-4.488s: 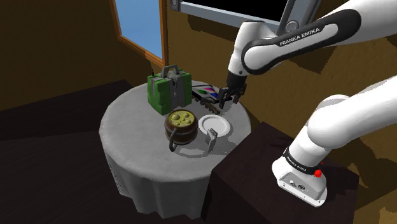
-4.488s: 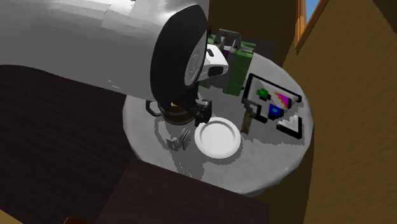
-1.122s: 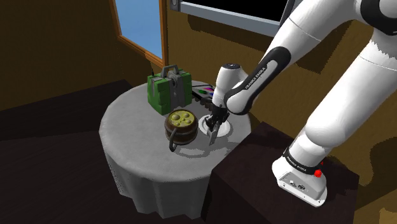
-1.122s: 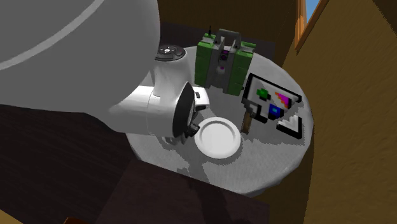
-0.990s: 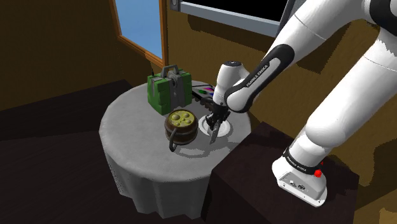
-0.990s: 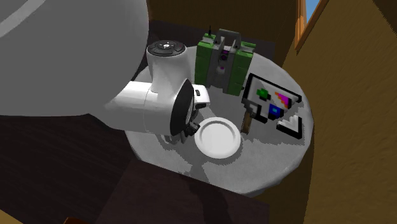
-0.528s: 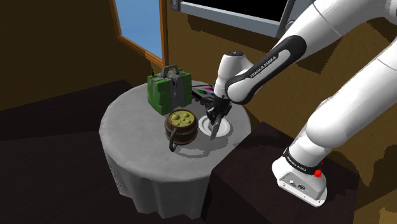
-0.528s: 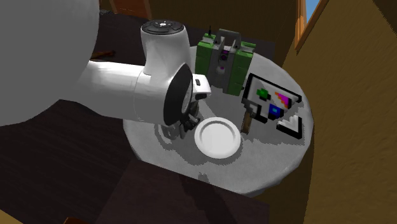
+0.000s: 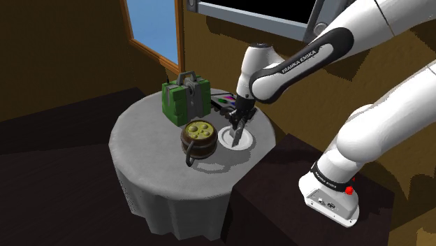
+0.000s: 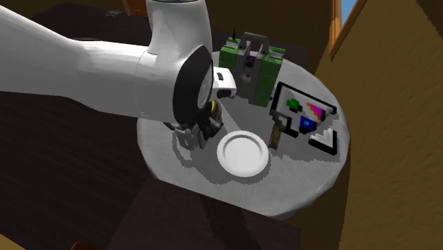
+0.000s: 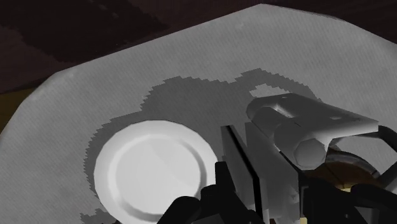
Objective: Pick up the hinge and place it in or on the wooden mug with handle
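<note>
Tool (image 9: 237,131) pinching grey hinge (image 11: 289,130), off table (image 9: 147,133), between white plate (image 11: 149,168) and brown mug (image 9: 198,137).

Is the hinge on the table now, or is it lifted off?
Lifted: the gripper clasps the hinge in the air beside the plate.

In the wrist view, the grey hinge (image 11: 292,137) hid from you the fingertips of the black pincer (image 11: 264,191) and most of the brown barrel-shaped mug (image 11: 340,170), which the edge also cut. In the second exterior view, your white arm (image 10: 106,71) covered nearly all of both.
</note>
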